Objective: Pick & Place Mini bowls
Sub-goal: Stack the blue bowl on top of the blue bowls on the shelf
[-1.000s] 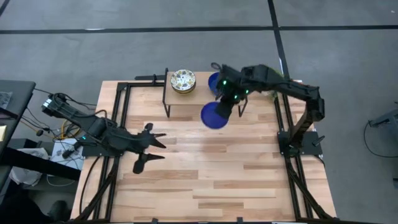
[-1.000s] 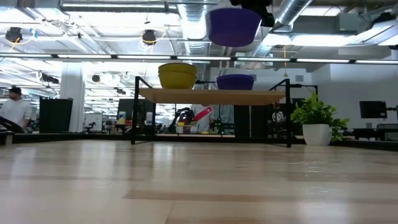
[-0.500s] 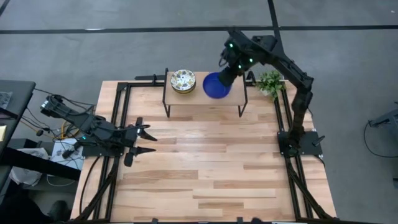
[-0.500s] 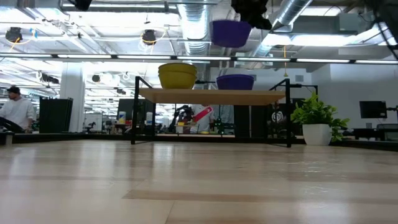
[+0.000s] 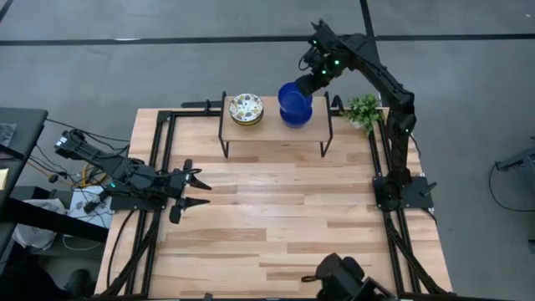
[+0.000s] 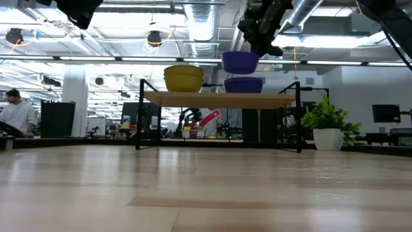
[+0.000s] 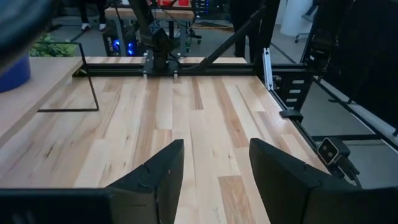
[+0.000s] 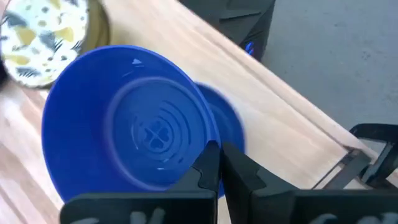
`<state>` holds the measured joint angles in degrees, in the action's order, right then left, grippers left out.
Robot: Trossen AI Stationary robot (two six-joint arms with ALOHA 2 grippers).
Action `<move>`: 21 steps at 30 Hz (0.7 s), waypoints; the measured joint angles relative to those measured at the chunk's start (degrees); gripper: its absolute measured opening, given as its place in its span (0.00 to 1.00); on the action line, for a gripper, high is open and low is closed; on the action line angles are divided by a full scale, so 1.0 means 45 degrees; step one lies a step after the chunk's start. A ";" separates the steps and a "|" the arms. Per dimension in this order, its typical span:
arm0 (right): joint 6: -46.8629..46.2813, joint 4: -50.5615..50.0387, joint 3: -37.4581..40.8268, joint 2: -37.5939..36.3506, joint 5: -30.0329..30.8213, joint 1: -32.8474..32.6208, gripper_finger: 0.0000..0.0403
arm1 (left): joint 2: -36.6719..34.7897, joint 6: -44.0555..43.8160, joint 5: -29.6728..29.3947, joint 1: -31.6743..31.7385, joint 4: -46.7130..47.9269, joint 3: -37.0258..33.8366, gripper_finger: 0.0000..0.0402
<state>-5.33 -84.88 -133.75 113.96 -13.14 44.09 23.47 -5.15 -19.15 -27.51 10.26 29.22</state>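
My right gripper [image 5: 311,82] is shut on a cobalt blue bowl [image 5: 294,102], which it holds above the small wooden shelf [image 5: 272,130] at the table's far edge. In the low view the held bowl [image 6: 240,62] hangs just over a second blue bowl [image 6: 243,84] that rests on the shelf top. A stack of white patterned bowls [image 5: 246,109] stands on the shelf's left part. My left gripper [image 5: 191,191] is open and empty, high over the table's left side. My right gripper pinches the blue bowl's rim [image 8: 210,144], one finger [image 8: 206,169] inside the bowl and one outside. The fingers come from the far right, slanting down. The bowl hangs clear of the shelf, mouth up, over the other blue bowl [image 8: 229,124].
A small green potted plant [image 5: 363,110] stands at the table's far right corner beside the shelf. A dark object [image 5: 343,276] shows at the near edge. Bare wood [image 5: 284,209] lies between the arms. A person [image 6: 14,116] is in the room behind.
My right gripper has carried the blue bowl from in front of the shelf toward the table's far edge and then down, until it hangs just over the blue bowl on the shelf. My left gripper has drawn back a little toward the table's left edge.
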 joint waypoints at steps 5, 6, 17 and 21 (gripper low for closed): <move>0.0051 -0.0250 -0.0003 0.0134 0.0153 0.0131 0.00 | -0.0001 0.0068 -0.0230 0.0016 -0.0015 -0.0026 0.45; 0.0154 -0.0338 -0.0010 0.0134 0.0185 0.0119 0.00 | 0.0001 0.0083 -0.0281 0.0058 -0.0015 -0.0026 0.45; 0.0292 -0.0650 -0.0010 0.0259 0.0641 -0.0153 0.00 | 0.0004 0.0295 -0.0361 0.0530 -0.0015 -0.0026 0.45; 0.0449 -0.0572 0.0001 0.0652 0.0598 -0.0490 0.00 | 0.0004 0.0379 -0.0361 0.0533 -0.0015 -0.0026 0.45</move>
<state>-3.31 -87.45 -133.75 116.90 -10.45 41.88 23.49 -3.44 -20.78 -25.11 10.20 29.10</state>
